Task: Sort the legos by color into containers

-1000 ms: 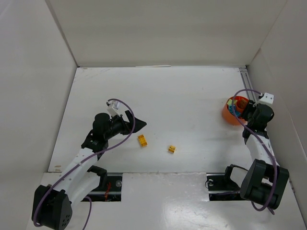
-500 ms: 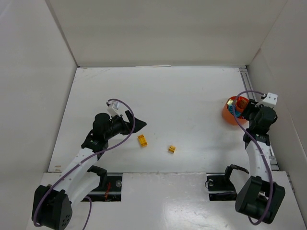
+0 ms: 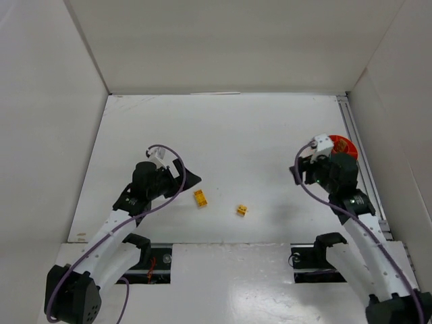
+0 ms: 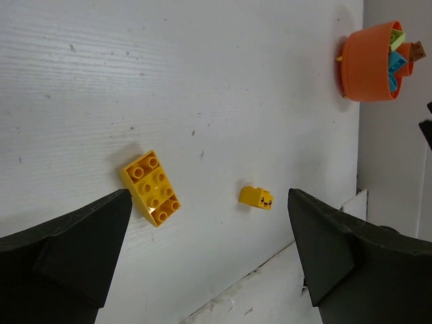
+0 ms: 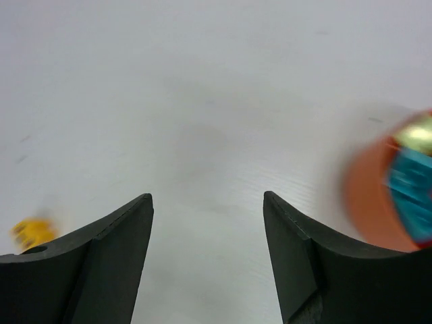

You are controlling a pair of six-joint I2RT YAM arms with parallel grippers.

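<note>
Two yellow legos lie on the white table: a larger brick (image 3: 200, 197) (image 4: 150, 187) and a small one (image 3: 241, 210) (image 4: 256, 197), blurred at the left edge of the right wrist view (image 5: 32, 231). My left gripper (image 3: 190, 174) (image 4: 209, 196) hovers just left of the larger brick, open and empty. The orange container (image 3: 343, 144) (image 4: 368, 62) (image 5: 368, 196) stands at the far right, holding teal, pale green and brown legos. Just left of it, my right gripper (image 3: 297, 174) (image 5: 207, 197) is open over bare table, nothing between its fingers.
White walls enclose the table on the left, back and right. A metal rail (image 3: 356, 135) runs along the right edge behind the container. The near table edge with both arm bases (image 3: 229, 246) lies just below the two legos.
My right arm has swung away from above the container toward the left and turned to face the table's middle, its jaws opening wider. The left gripper has barely shifted.
</note>
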